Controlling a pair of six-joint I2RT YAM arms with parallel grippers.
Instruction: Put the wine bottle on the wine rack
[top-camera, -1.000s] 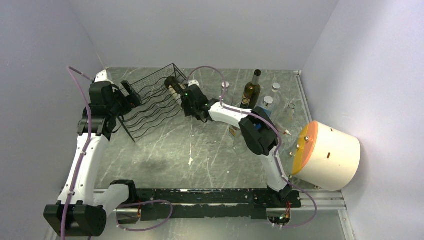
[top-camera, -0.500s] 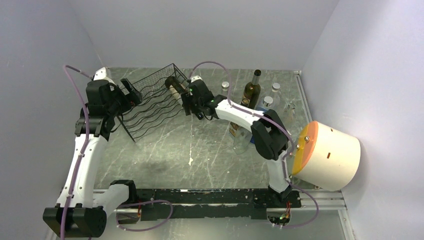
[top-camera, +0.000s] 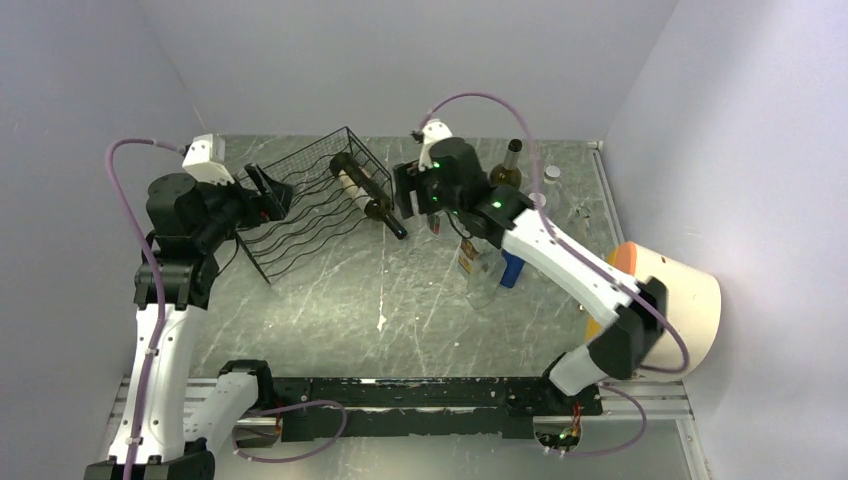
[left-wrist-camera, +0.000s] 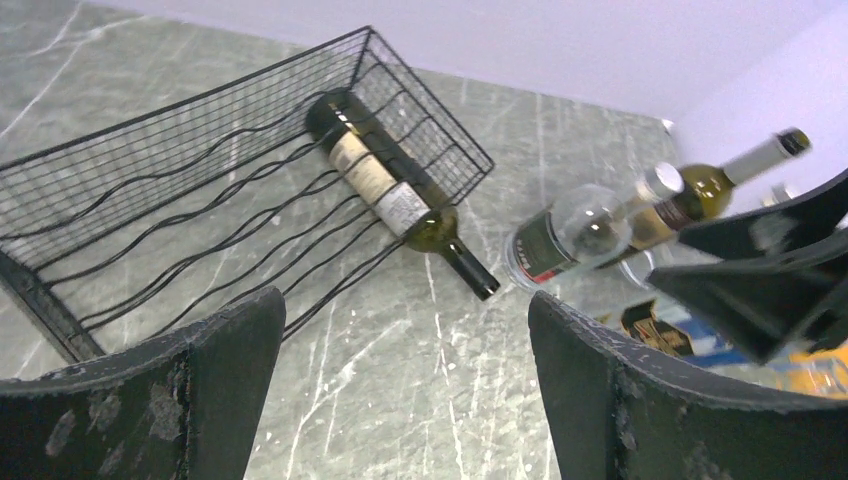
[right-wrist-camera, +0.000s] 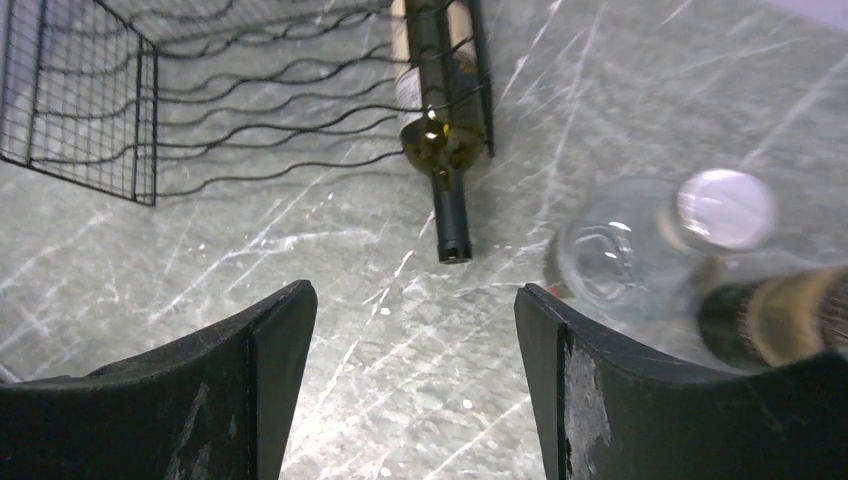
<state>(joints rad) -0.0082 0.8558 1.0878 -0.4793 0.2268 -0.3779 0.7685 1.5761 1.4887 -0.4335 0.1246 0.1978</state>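
Wine bottle (top-camera: 365, 190) lies on its side in the end channel of the black wire wine rack (top-camera: 300, 205), nearest the right arm. Its base sits toward the far mesh corner, its label faces sideways, and its neck juts past the rack's front wires over the marble-patterned table (top-camera: 400, 310). Right claw (right-wrist-camera: 412, 292) is spread wide with nothing between its fingers. It hovers above the table just beyond the bottle's mouth and is not touching the bottle. Left claw (left-wrist-camera: 405, 300) is likewise spread and empty, and it sits near the rack's opposite end. Judgement: the placing step looks done, since the bottle is carried by the wavy wires alone, so the step in hand is the right arm's retreat. A cluster of standing bottles is close beside that arm, a dark wine bottle (top-camera: 505, 170) and a clear glass bottle (right-wrist-camera: 620, 250) among them. The next move therefore calls for a clean lift up and back that avoids brushing the protruding neck or knocking the cluster. Whether the bottle's base touches the mesh cannot be told.
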